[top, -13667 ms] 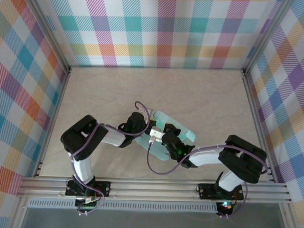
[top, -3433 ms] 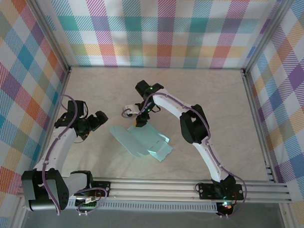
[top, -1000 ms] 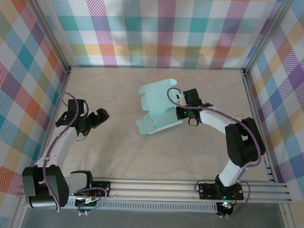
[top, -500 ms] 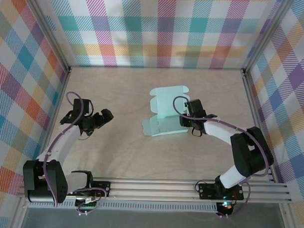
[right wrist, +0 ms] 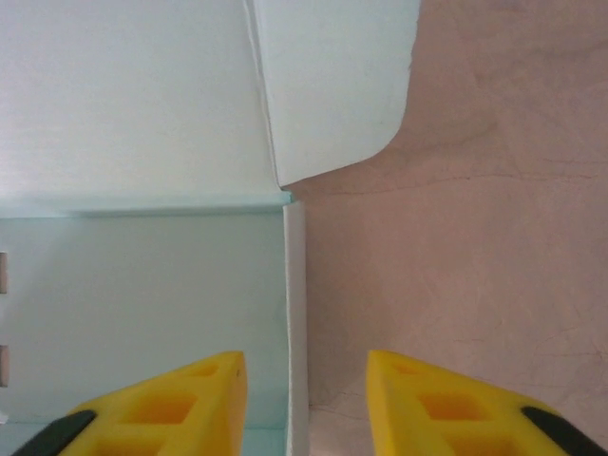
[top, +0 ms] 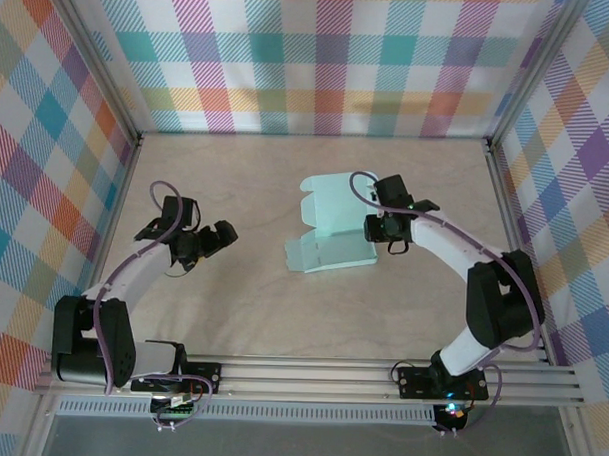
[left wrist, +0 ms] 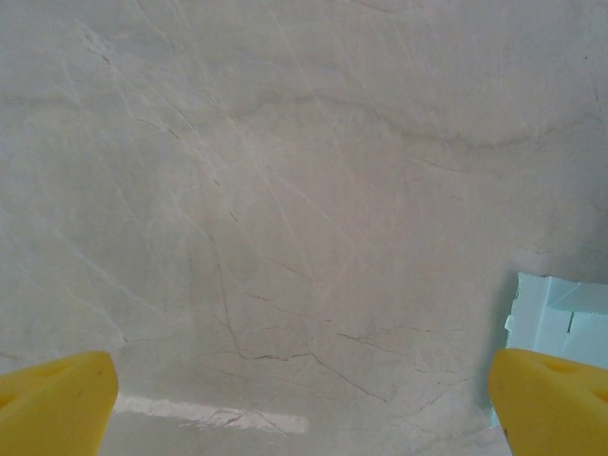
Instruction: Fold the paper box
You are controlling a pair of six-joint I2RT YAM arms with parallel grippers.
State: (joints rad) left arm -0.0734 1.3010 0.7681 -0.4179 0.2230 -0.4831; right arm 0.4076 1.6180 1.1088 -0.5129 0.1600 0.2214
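Top view, worktop: a pale beige, stone-veined worktop (top: 236,176) with checked panels standing along its left, far and right edges.
Top view, paper box: a pale mint-green paper box (top: 329,251) of thin card, partly folded. It lies around the middle of the worktop, well apart from every edge. A notched flap is on its far side and a flatter panel faces the near edge.
Top view, right gripper: the right gripper (top: 368,230) sits at the box's right edge, its arm arching in from the near right corner.
Top view, left gripper: the left gripper (top: 224,237) is toward the left edge of the worktop and well apart from the box.
Left wrist view, left gripper: the left gripper (left wrist: 304,408) is spread wide, its yellow fingers (left wrist: 57,399) far apart with bare worktop (left wrist: 285,190) between them. It has hold of nothing.
Left wrist view, paper box: one corner of the box (left wrist: 556,318) shows at the right of this view, near one finger.
Right wrist view, right gripper: the right gripper (right wrist: 304,408) is partly parted and grasps nothing. One of its yellow fingers (right wrist: 161,408) is over the card, the other over bare worktop (right wrist: 475,190).
Right wrist view, paper box: the box's (right wrist: 142,285) right edge runs into the gap between the fingers and touches neither. A round-cornered flap lies beyond a fold line.
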